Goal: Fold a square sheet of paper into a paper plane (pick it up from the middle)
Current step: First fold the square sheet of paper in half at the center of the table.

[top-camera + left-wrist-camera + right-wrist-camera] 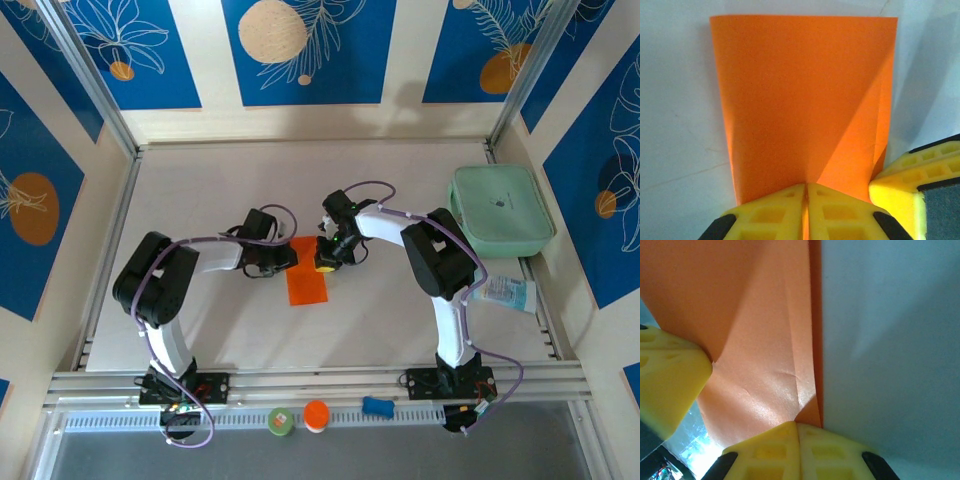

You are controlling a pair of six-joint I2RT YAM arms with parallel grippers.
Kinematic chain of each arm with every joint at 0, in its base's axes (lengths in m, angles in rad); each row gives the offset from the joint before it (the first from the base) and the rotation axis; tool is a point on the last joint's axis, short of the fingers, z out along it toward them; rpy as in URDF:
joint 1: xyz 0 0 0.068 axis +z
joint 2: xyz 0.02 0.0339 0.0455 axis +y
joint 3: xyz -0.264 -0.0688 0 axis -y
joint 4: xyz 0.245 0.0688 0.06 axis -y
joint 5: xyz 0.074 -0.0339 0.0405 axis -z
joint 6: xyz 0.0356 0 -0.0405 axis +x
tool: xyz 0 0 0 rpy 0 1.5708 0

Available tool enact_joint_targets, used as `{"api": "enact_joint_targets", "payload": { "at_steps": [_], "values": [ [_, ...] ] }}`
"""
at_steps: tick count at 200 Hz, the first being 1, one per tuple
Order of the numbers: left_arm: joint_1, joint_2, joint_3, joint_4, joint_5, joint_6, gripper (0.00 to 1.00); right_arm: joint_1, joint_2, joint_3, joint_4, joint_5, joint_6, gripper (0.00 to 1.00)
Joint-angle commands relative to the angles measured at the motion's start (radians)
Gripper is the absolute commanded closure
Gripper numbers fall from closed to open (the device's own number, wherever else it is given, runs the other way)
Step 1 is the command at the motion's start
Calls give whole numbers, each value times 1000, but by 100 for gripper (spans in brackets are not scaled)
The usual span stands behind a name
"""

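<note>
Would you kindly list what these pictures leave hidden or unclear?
- Top view: the paper's far end lies partly under the left gripper and right gripper.
- Left wrist view: the paper's near edge is hidden between the shut fingers.
- Right wrist view: the paper's outline runs off the top edge.

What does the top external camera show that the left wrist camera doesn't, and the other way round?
Top external adds: the mint-green case at the right, a tube just below it, and an orange disc on the near rail. Left wrist adds: the left gripper pinched shut on the orange sheet's near edge, and a diagonal shadow edge running toward its far right corner. Shared: the sheet on the table, with the right gripper close beside the left one.
</note>
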Motion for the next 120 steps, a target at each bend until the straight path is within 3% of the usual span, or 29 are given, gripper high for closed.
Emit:
{"api": "enact_joint_targets", "payload": {
  "at_steps": [1, 30, 52, 82, 120],
  "values": [
    [57, 25, -44, 11, -22, 15, 88, -26, 139, -95, -85, 289, -19, 93],
    [107, -4, -27, -61, -49, 77, 88, -28, 138, -102, -86, 297, -26, 93],
    [117, -47, -15, -55, -1, 113, 89, -28, 138, -100, -87, 291, -27, 93],
    [89, -97, -48, 97, 125, 41, 89, -24, 143, -85, -95, 290, -30, 93],
    [38, -47, -31, 143, 115, -28, 88, -22, 149, -84, -104, 295, -38, 93]
  ]
}}
